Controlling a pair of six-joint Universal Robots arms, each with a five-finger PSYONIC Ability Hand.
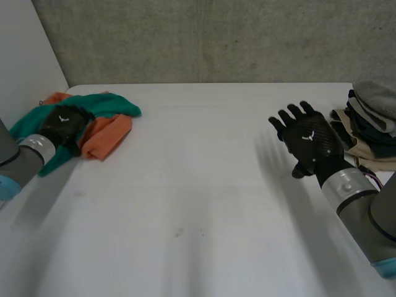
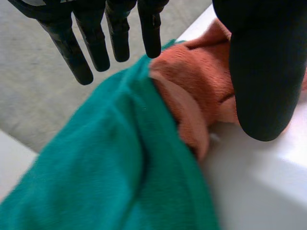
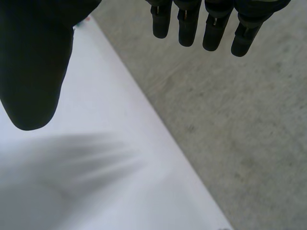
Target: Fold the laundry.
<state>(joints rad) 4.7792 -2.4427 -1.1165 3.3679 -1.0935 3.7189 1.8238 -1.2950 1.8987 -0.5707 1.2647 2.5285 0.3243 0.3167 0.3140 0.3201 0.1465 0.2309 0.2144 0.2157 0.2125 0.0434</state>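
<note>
A crumpled green cloth point(image 1: 114, 105) lies over an orange cloth point(image 1: 106, 137) in a heap at the table's far left corner. My left hand point(image 1: 60, 124) is moving, open, just over that heap. In the left wrist view its fingers point(image 2: 91, 43) stretch straight against the grey concrete just beyond the green cloth point(image 2: 120, 167), and its thumb point(image 2: 264, 72) stands over the orange cloth point(image 2: 201, 81), with the cloths lying between them unpinched. My right hand point(image 1: 309, 143) hovers open over the bare table at the right, fingers spread. Its thumb point(image 3: 33, 62) and fingers are straight and hold nothing.
A stack of folded clothes point(image 1: 371, 120) in grey, dark blue and beige sits at the table's right edge, just beyond my right hand. The white table point(image 1: 198, 185) is bounded by a concrete wall at the back and a white wall at the left.
</note>
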